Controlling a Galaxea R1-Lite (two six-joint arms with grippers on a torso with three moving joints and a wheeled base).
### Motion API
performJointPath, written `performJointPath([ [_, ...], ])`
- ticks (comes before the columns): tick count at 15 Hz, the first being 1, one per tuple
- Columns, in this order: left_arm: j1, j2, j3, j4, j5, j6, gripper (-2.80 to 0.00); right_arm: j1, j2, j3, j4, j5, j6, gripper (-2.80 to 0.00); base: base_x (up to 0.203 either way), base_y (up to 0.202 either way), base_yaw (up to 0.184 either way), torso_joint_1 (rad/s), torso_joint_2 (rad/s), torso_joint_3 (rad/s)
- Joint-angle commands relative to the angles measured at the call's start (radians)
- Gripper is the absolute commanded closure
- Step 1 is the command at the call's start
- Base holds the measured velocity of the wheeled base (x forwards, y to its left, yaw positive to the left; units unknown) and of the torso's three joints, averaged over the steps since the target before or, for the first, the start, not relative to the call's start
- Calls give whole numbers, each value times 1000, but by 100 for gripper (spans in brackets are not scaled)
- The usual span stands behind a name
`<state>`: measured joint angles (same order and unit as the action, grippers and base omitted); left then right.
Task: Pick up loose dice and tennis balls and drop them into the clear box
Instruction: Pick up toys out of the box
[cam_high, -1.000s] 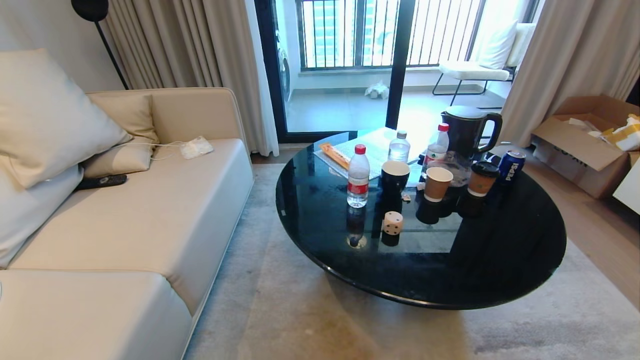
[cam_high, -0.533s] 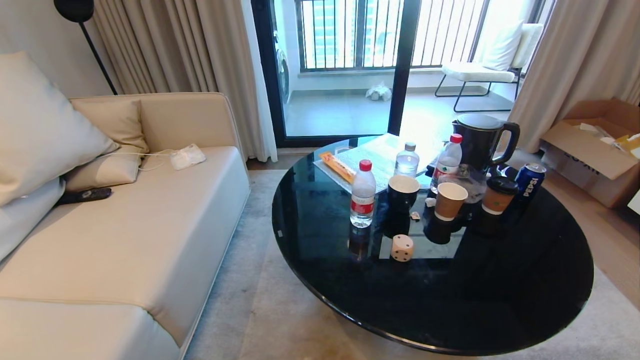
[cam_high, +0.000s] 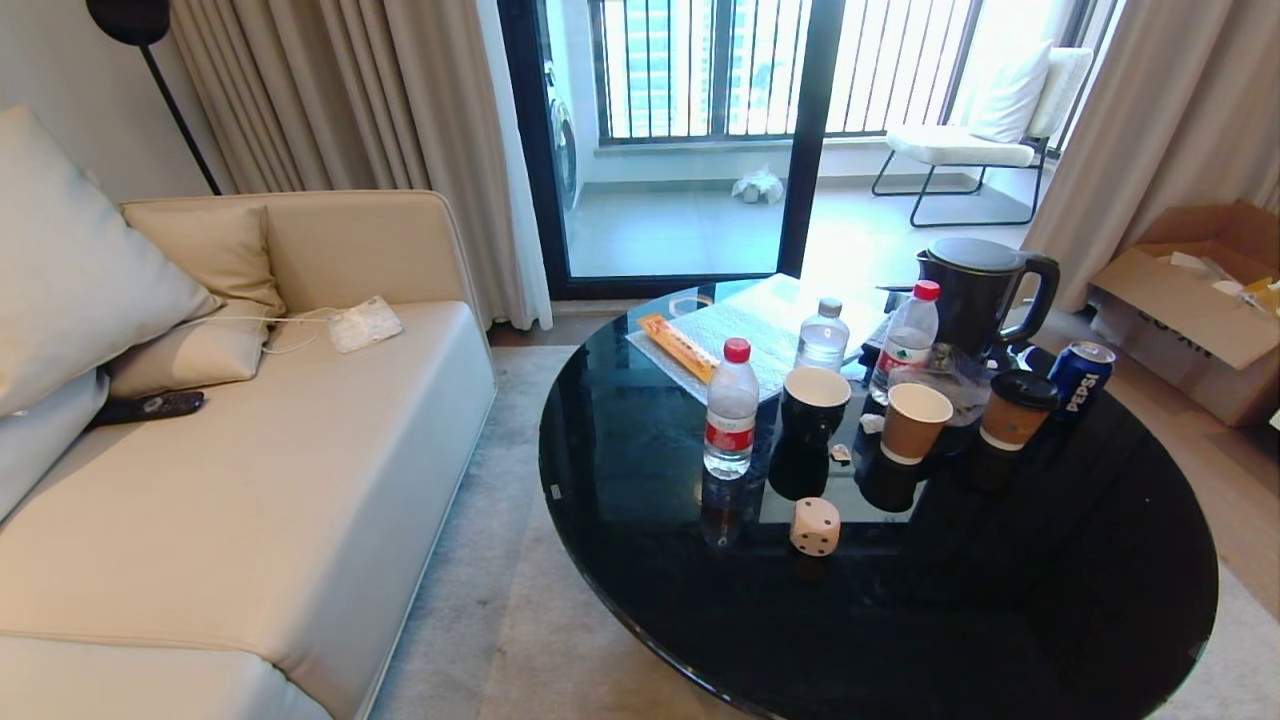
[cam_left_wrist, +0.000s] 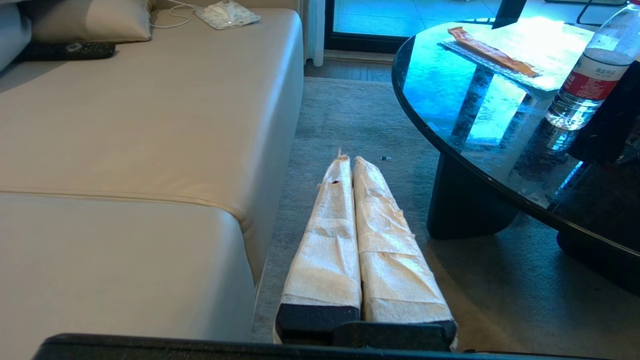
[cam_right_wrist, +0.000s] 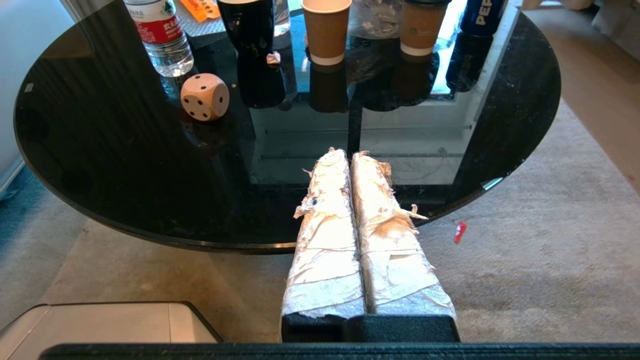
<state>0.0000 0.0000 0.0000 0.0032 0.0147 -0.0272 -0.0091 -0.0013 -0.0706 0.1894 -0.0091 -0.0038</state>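
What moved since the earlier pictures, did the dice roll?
No. Only the robot's camera moved closer to the round black table, so everything shifted together. The beige die sits in the same spot by the water bottle. Nothing was grabbed; neither gripper shows in the head view.

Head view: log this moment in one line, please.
phase: approach | target: beige pipped die on round black glass table | left claw: shut, over rug | right claw: shut, at table edge | held: nothing
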Motion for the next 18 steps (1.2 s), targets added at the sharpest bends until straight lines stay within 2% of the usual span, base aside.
performJointPath([
  [1,0,0,0,-2,-1,0,0,0,1,0,1,0,-1,0,0,0,0,0,0,0],
  [9,0,0,0,-3,2,-7,0,0,1,0,1,0,-8,0,0,0,0,1,1,-16],
  [18,0,0,0,-3,1,-5,0,0,1,0,1,0,-4,0,0,0,0,3,2,-190],
])
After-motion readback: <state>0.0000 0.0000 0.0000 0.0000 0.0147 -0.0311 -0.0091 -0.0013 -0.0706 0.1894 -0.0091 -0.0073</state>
